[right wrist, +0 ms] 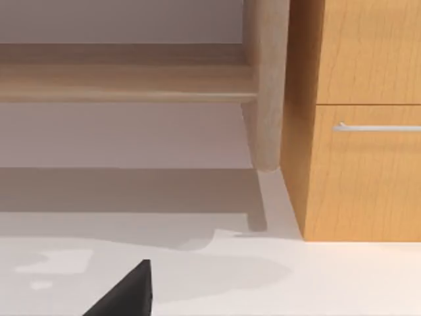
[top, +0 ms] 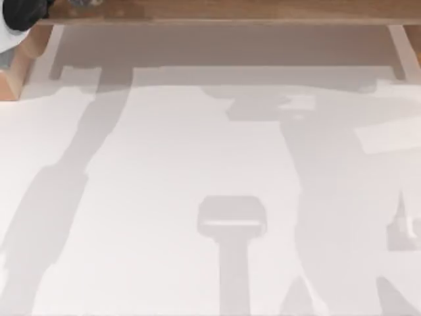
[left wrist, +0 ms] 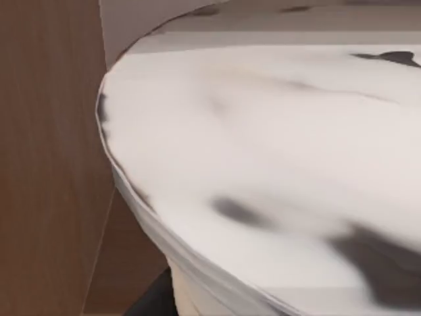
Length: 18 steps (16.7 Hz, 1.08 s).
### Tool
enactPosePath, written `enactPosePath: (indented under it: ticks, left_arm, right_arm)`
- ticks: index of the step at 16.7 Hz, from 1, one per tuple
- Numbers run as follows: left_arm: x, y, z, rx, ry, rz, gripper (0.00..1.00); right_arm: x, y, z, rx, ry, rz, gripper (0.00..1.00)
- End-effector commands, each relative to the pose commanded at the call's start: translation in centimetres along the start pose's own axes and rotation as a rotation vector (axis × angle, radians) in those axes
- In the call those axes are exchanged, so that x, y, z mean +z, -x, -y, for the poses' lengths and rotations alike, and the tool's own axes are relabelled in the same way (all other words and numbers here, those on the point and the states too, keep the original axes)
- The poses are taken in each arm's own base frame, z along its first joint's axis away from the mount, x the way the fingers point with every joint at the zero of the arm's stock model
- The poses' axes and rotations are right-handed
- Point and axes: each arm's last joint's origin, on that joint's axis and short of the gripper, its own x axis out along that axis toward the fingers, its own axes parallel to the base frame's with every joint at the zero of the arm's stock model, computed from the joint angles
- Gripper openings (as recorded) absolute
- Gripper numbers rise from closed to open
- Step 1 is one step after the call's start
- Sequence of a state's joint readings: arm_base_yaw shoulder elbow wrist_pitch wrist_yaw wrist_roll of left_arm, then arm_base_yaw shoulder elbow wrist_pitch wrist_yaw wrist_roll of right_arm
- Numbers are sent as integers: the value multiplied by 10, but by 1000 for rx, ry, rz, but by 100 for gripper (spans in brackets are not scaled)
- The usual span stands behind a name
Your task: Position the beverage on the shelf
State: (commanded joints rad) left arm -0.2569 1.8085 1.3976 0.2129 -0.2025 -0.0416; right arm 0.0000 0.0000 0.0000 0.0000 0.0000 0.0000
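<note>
One beverage (left wrist: 263, 164) was the thing to be placed. In the left wrist view its round white lid sat very close under the camera, with a strip of pale cup wall just below the rim. A brown wooden surface (left wrist: 46, 164) stood right beside it. I took this for part of the shelf's left end, though I could not tell whether the cup stood on the board or hung beside it.

As a judgement, a lidded plastic cup of drink would be fairly heavy for its size and top-heavy. Its wall would be thin, smooth and springy, and would buckle or pop the lid under a hard squeeze. The sensible hold was around the cup wall below the lid rim, with moderate pressure and the cup kept upright. The lid itself was no place to grip.

The left hand (top: 23, 12) was the dark shape at the top view's far left corner, over the end of the shelf (top: 230, 12). Whether it was open or closed on the cup could not be told.

The long wooden board ran across the far edge of the white table (top: 164, 197). In the right wrist view its side leg (right wrist: 266, 99) stood against an orange-brown cabinet (right wrist: 362, 131) with a metal drawer handle (right wrist: 375, 127).

The right hand (right wrist: 125, 293) was parked low over the table on the right side and faced the shelf. Its state could not be told either.
</note>
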Motion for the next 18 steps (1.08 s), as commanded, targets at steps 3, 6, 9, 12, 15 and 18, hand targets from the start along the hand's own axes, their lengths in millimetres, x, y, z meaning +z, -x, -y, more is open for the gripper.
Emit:
enactPosePath:
  ticks: [3,6,9,12,15,18]
  left_arm:
    - [6,0,1,8,-2,1,0]
    - [7,1,-1,12,-2,5,0]
    - [-6,-10,0,10,-9,-24,0]
    - [-14,-27,1,7,-6,-13,0]
    - [-19,-41,1,8,-2,0,0]
    - [-20,-43,1,8,-2,1,0]
  right_arm:
    - [0,0,0,0,0,0,100]
    - [0,0,0,0,0,0,100]
    - [0,0,0,0,0,0,100]
    - [0,0,0,0,0,0,100]
    - [0,0,0,0,0,0,100]
    - [0,0,0,0,0,0,100]
